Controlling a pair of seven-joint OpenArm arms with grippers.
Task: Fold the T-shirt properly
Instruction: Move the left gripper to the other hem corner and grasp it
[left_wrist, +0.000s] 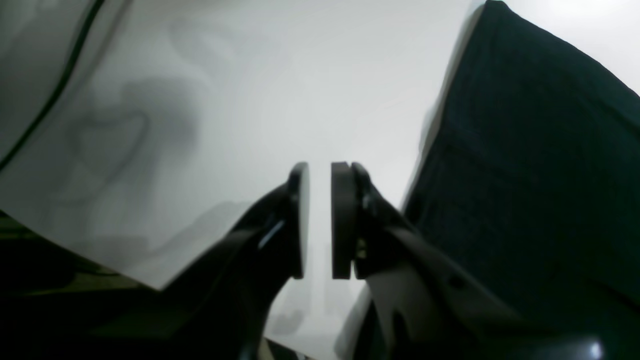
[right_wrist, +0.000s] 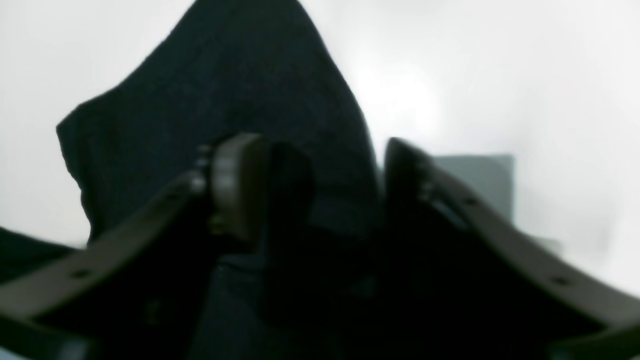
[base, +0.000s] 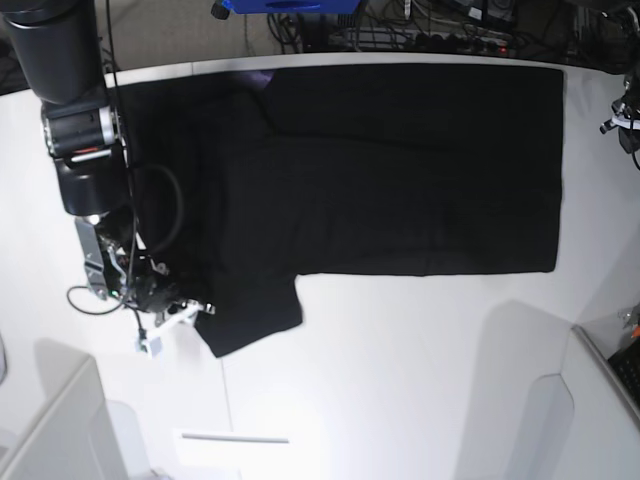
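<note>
The T-shirt (base: 400, 170) lies spread flat on the white table (base: 400, 380), its body reaching along the table's far edge, with one sleeve (base: 255, 315) jutting toward the near side at the base view's left.

The right arm (base: 75, 120) reaches down along the T-shirt's left edge, and the right gripper (base: 180, 312) sits low at the sleeve's outer corner. In the right wrist view its jaws stand wide apart, and black cloth (right_wrist: 225, 100) fills the space between and beyond the fingers (right_wrist: 235, 185); whether they touch the fabric is lost in blur and shadow.

The left gripper (left_wrist: 320, 220) hovers over bare table beside the T-shirt's edge (left_wrist: 525, 175), its pads (left_wrist: 342, 220) parted by a narrow gap with nothing between them. In the base view, only a small part (base: 620, 115) at the right border, by the T-shirt's far end, may belong to the left arm.
</note>
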